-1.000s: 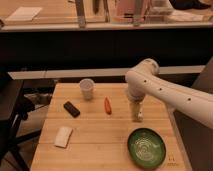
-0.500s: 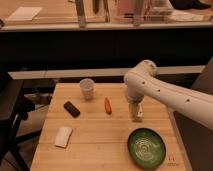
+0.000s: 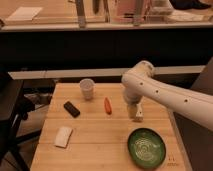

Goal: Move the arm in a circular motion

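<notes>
Camera view is showing you the arm (image 3: 167, 94), gripper (image 3: 135, 112) hovering center-right over the table (image 3: 100, 145); circle progress isn't showing, and I can't tell the grip state.

Looks like an office-type robot lab to me. There's a plain wooden worktop (image 3: 100, 150) in the middle, a black chair (image 3: 10, 112) at 9 o'clock and a long counter (image 3: 60, 26) with paper (image 3: 25, 13) across 12 o'clock. A white arm (image 3: 170, 95) reaches in from 3 o'clock, its tool (image 3: 135, 112) pointing down over the worktop.
</notes>
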Controlling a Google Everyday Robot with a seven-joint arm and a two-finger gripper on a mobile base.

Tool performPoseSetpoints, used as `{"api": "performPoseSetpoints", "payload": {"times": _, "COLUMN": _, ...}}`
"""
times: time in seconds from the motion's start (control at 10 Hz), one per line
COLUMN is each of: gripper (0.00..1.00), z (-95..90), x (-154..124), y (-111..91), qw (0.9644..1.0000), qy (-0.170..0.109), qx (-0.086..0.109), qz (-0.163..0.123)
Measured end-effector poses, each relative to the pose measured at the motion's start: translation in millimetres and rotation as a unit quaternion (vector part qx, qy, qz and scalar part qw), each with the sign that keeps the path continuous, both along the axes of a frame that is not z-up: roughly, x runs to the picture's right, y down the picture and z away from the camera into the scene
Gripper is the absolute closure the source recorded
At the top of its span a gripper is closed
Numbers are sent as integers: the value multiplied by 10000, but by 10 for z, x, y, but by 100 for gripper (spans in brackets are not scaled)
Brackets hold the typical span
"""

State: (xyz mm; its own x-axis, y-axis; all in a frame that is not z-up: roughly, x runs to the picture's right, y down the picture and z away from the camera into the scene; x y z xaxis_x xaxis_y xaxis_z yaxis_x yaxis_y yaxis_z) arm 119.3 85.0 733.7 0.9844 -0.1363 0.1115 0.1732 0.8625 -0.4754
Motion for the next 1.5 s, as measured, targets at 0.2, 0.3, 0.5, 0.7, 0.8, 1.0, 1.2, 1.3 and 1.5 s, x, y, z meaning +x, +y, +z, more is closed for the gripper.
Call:
{"api": "performPoseSetpoints", "payload": {"times": 0.2, "gripper": 20, "z": 25, "x": -9, "y": -5, "qw": 10000, "qy": -7, "qx": -6, "qz": 5}}
{"api": "performPoseSetpoints", "payload": {"times": 0.3, "gripper": 20, "z": 35, "x": -17, "y": -7, "qw": 10000, "qy": -14, "qx": -7, "qz": 5}}
{"api": "performPoseSetpoints", "payload": {"times": 0.5, "gripper": 20, "z": 46, "x": -15, "y": -7, "qw": 10000, "qy": -17, "qx": -10, "qz": 8}}
{"api": "performPoseSetpoints", "payload": {"times": 0.7, "gripper": 20, "z": 68, "x": 0, "y": -17, "qw": 10000, "qy": -22, "qx": -17, "qz": 30}}
{"api": "performPoseSetpoints", "payload": {"times": 0.8, "gripper": 20, "z": 78, "x": 14, "y": -18, "qw": 10000, "qy": -24, "qx": -23, "qz": 40}}
{"api": "performPoseSetpoints", "payload": {"times": 1.0, "gripper": 20, "z": 96, "x": 47, "y": -26, "qw": 10000, "qy": -26, "qx": -26, "qz": 60}}
{"api": "performPoseSetpoints", "payload": {"times": 1.2, "gripper": 20, "z": 102, "x": 76, "y": -30, "qw": 9999, "qy": -32, "qx": -32, "qz": 94}}
{"api": "performPoseSetpoints", "payload": {"times": 1.3, "gripper": 20, "z": 103, "x": 88, "y": -31, "qw": 9999, "qy": -29, "qx": -31, "qz": 97}}
{"api": "performPoseSetpoints", "payload": {"times": 1.5, "gripper": 20, "z": 95, "x": 104, "y": -24, "qw": 9999, "qy": -38, "qx": -38, "qz": 129}}
